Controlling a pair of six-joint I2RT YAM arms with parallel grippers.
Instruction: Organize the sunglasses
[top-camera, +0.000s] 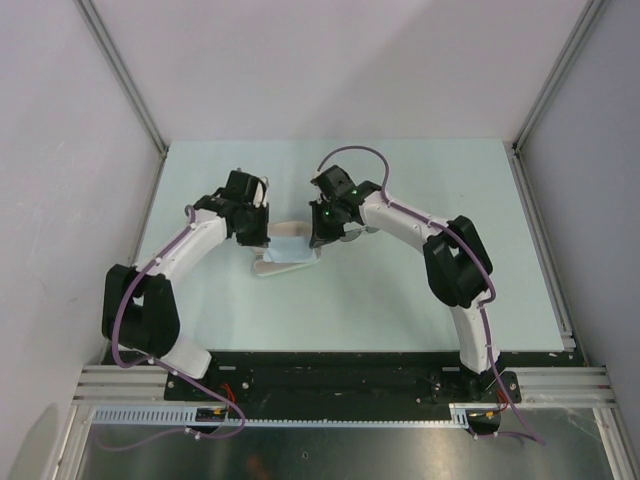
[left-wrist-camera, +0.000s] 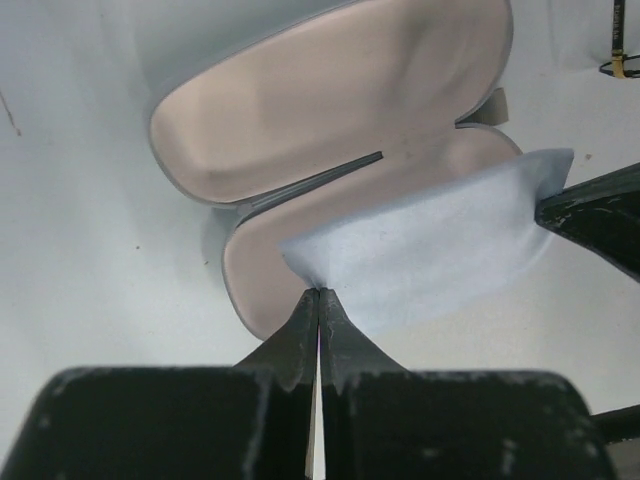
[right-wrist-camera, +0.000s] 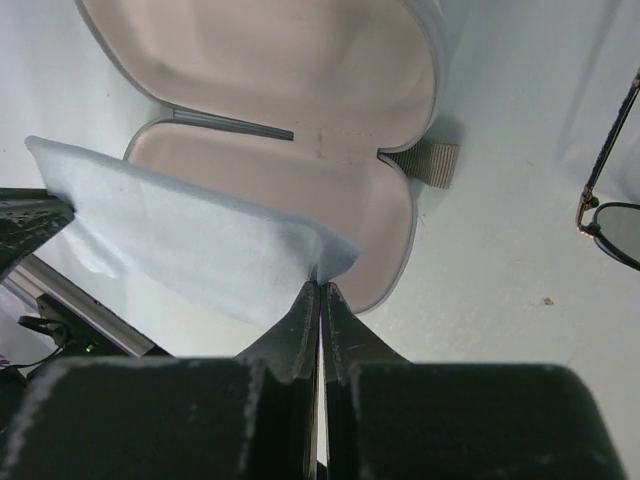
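The open beige case (left-wrist-camera: 330, 100) lies on the table with both halves facing up and empty. The light-blue cloth (left-wrist-camera: 430, 255) is stretched in the air over the case's lower half. My left gripper (left-wrist-camera: 318, 292) is shut on one corner of the cloth. My right gripper (right-wrist-camera: 321, 283) is shut on the opposite corner of the cloth (right-wrist-camera: 190, 240). The sunglasses (right-wrist-camera: 610, 215) lie on the table to the right of the case (right-wrist-camera: 270, 60), only partly in view. In the top view both grippers (top-camera: 268, 238) (top-camera: 314, 240) are at opposite ends of the cloth (top-camera: 291, 243).
The pale green table (top-camera: 420, 300) is bounded by grey walls at the left, back and right. A rail (top-camera: 540, 230) runs along its right edge. The case's grey hinge tab (right-wrist-camera: 432, 165) sticks out toward the sunglasses.
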